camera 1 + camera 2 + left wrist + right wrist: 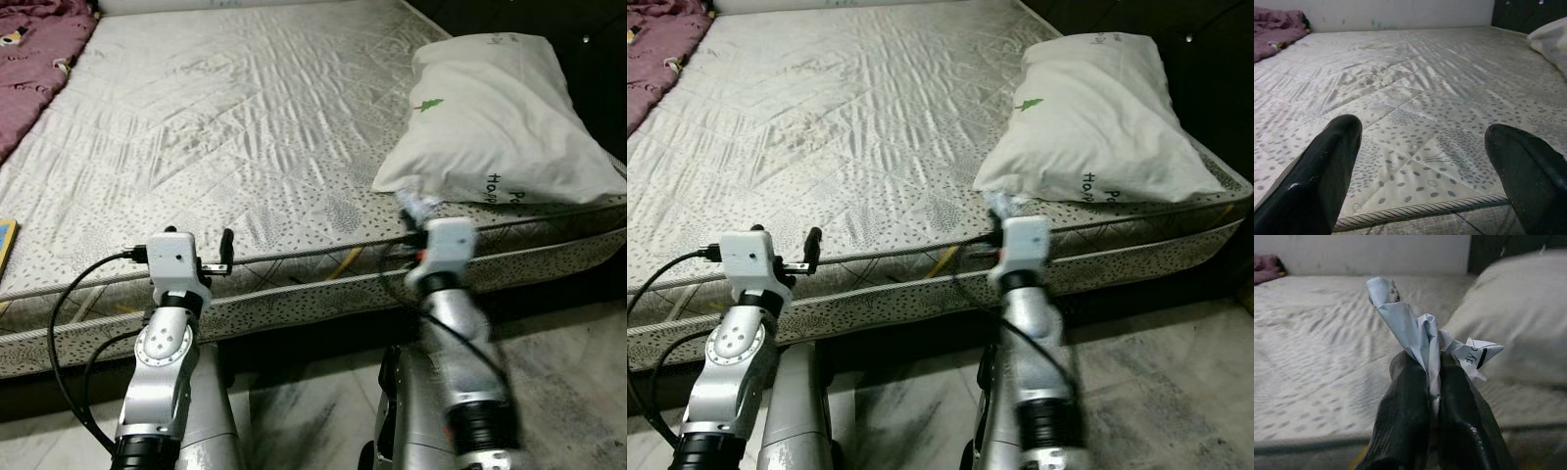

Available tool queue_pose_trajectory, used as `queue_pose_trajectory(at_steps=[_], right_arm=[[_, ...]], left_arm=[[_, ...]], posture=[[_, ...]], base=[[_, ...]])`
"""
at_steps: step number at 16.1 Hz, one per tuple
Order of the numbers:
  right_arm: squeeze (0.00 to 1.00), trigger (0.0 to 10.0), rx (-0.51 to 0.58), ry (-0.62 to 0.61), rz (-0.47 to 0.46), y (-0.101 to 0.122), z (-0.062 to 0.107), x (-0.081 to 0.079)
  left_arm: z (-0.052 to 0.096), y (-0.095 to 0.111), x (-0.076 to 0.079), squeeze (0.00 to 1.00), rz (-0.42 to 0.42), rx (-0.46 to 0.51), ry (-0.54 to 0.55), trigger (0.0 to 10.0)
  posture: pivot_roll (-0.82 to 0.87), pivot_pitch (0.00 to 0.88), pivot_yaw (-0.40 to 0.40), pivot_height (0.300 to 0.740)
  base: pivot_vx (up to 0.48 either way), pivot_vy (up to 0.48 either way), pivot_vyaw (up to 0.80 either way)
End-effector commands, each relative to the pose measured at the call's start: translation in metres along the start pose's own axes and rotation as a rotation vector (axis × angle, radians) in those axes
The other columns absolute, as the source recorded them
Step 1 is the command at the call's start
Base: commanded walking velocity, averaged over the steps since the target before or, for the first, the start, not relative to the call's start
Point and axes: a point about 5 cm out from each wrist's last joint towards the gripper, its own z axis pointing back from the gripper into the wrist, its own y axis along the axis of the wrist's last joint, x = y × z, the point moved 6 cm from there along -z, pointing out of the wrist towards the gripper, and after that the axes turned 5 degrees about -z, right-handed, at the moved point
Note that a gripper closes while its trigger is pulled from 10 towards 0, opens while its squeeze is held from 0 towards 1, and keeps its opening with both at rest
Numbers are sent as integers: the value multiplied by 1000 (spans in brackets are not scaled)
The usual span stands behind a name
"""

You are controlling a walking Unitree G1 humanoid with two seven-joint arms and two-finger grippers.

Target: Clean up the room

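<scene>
A crumpled piece of white paper (1415, 333) is pinched between the black fingers of my right gripper (1432, 377), which is shut on it. That gripper (419, 211) hovers at the mattress's near edge, just below the corner of the white pillow (490, 117). My left gripper (1422, 161) is open with nothing between its fingers, held over the near edge of the bare mattress (225, 127). One of its two black fingers (227, 245) pokes out beside the white wrist housing.
A purple blanket (34, 59) lies bunched at the far left of the bed. A yellow and blue object (5, 245) shows at the left edge. Grey marble floor (323, 411) runs below the bed, with dark furniture at the far right.
</scene>
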Motion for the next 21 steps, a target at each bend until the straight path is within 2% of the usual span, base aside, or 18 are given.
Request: queue_pose_trajectory(at_steps=[1,4,8,12,17,19,21], right_arm=[[0,10000,21,-9,-19,13,-4,-3],[0,10000,48,-12,-35,20,-6,-4],[0,10000,35,-17,-50,20,-10,-5],[0,10000,25,-18,-49,22,-11,-5],[0,10000,11,-37,-45,20,-11,1],[0,10000,-5,-92,-13,17,-11,11],[0,10000,-12,-95,-1,13,-8,11]], left_arm=[[4,-4,-3,0,-11,-13,-6,10000],[7,-9,-1,0,-12,-33,-20,10000],[2,-6,-2,0,-20,-22,-24,10000],[3,-7,-2,0,-19,-24,-21,10000],[3,-13,6,0,-14,-47,-50,10000],[5,-15,9,0,-19,-55,-62,10000],[5,-15,9,0,-19,-60,-61,10000]], posture=[[88,0,3,481],[92,0,8,486],[95,0,2,519],[95,0,-5,543],[86,0,-4,587],[84,0,-3,591],[87,0,-2,591]], base=[[0,0,0],[0,0,0],[0,0,0],[0,0,0],[0,0,0],[0,0,0],[0,0,0]])
